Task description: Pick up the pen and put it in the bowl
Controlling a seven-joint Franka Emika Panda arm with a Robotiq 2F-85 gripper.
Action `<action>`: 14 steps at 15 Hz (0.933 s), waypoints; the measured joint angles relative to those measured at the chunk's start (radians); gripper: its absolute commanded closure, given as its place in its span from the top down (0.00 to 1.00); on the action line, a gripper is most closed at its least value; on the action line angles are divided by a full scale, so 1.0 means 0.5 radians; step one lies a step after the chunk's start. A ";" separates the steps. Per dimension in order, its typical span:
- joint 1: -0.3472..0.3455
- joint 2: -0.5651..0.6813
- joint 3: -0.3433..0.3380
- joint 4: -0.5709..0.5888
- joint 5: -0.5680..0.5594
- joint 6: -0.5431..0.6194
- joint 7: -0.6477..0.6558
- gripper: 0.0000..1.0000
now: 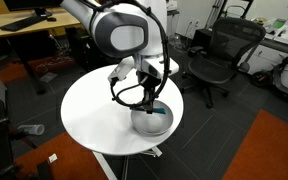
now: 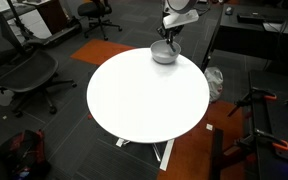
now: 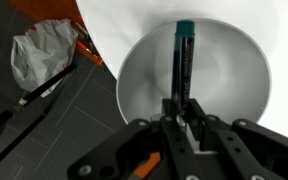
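The light grey-white bowl (image 3: 224, 80) fills the wrist view, and shows near the table's edge in both exterior views (image 1: 152, 122) (image 2: 164, 54). My gripper (image 3: 182, 108) is opening to let go of the pen (image 3: 182, 60), a dark stick with a teal-blue end, over the inside of the bowl. In an exterior view the gripper (image 1: 152, 104) hangs right above the bowl, with a teal tip just visible inside. In the other exterior view the gripper (image 2: 168, 38) is directly over the bowl.
The round white table (image 2: 144, 95) stands on a dark carpet. Office chairs (image 1: 219, 55) (image 2: 24, 75) stand around it. A crumpled plastic bag (image 3: 44, 55) lies on the floor beside the table.
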 measured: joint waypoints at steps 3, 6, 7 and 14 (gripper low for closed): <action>0.011 0.032 -0.002 0.009 0.000 0.001 0.048 0.73; 0.024 0.039 -0.005 0.012 0.000 0.004 0.071 0.95; 0.027 0.038 -0.005 0.015 0.000 0.011 0.071 1.00; 0.076 -0.095 0.003 0.001 0.004 0.028 0.070 1.00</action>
